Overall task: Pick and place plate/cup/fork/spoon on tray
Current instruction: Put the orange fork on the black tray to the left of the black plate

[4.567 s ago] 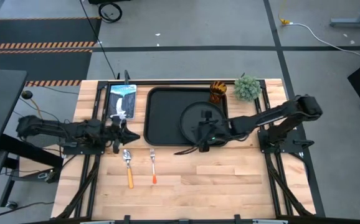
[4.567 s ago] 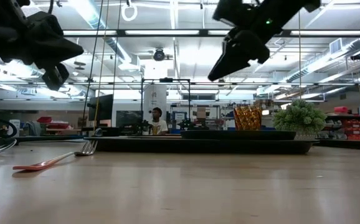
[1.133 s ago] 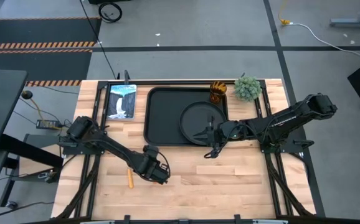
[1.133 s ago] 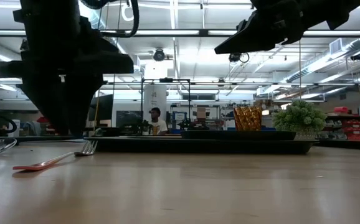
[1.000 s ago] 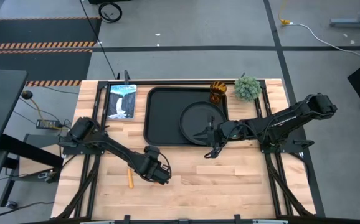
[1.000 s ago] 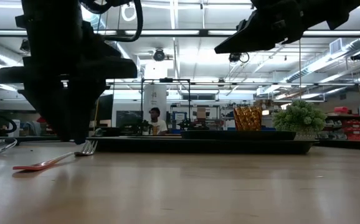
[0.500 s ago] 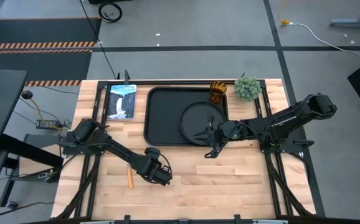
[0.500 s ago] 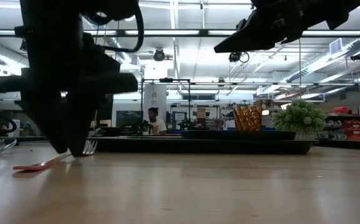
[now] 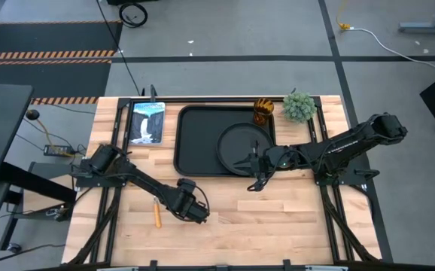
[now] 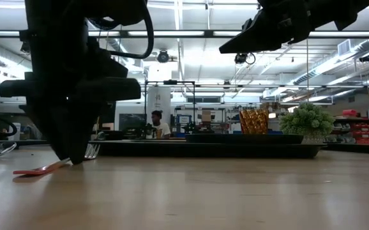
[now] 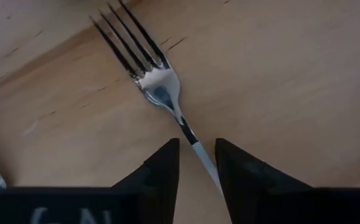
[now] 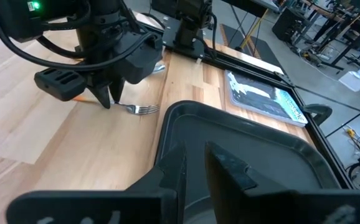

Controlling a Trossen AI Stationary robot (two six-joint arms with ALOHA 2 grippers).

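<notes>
The fork (image 11: 157,87) lies flat on the wooden table, silver tines away from me, its orange handle (image 10: 36,170) toward the near edge. My left gripper (image 11: 197,155) stands over it, fingertips down at the table (image 10: 75,160), one finger on each side of the fork's thin neck, slightly apart. The spoon's handle (image 9: 156,216) shows left of that gripper. The round black plate (image 9: 241,145) lies on the right half of the black tray (image 9: 199,139). The amber cup (image 9: 263,110) stands in the tray's far right corner. My right gripper (image 12: 195,165) hovers narrowly open and empty over the tray's near edge. My left gripper comes from above, pointing down, its fingers across the fork's neck (image 11: 189,135) just behind the tines. The neck runs close along one finger (image 11: 230,168); I cannot tell whether that finger touches it. The fork lies flat on the table.
A small green potted plant (image 9: 299,106) stands at the far right beside the cup. A blue-and-white booklet (image 9: 147,122) lies left of the tray. Bare wood stretches along the near side of the table. A person shows in the room far behind (image 10: 159,123).
My left gripper has come down over the fork until its fingertips reach the table, drifting slightly toward the near right. The fork has stayed where it was.
</notes>
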